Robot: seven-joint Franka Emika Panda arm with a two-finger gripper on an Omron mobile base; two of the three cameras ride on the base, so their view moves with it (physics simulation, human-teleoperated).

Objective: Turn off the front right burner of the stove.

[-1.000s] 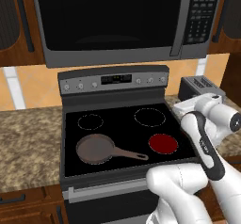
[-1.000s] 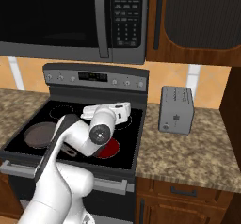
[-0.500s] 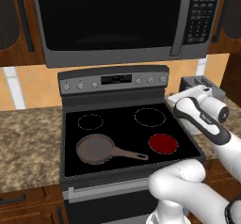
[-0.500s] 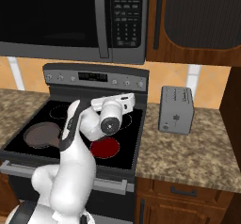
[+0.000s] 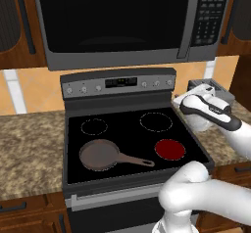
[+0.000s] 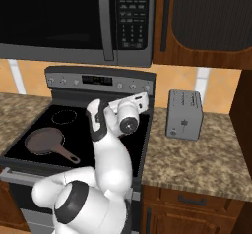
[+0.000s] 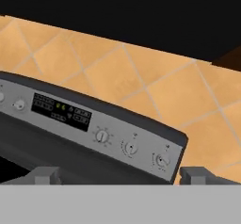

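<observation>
A home kitchen: a black glass-top stove [image 5: 132, 144] under a built-in microwave [image 5: 122, 21], a toaster [image 6: 184, 115], granite countertops [image 6: 197, 164], wooden cabinets [image 6: 206, 16], tiled wall [image 7: 141, 86].

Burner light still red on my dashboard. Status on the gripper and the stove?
Gripper open, empty, facing the stove's knob panel, short of it. Front right burner glowing red, on. Frying pan front left, clear of the path.

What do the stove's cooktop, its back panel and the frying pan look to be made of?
Stove cooktop: smooth black glass, apparently; flat, with ring-marked zones and the front right burner glowing red. Back panel: brushed grey metal look, small knobs. Frying pan: matte brown, possibly coated metal; uncertain.
</observation>
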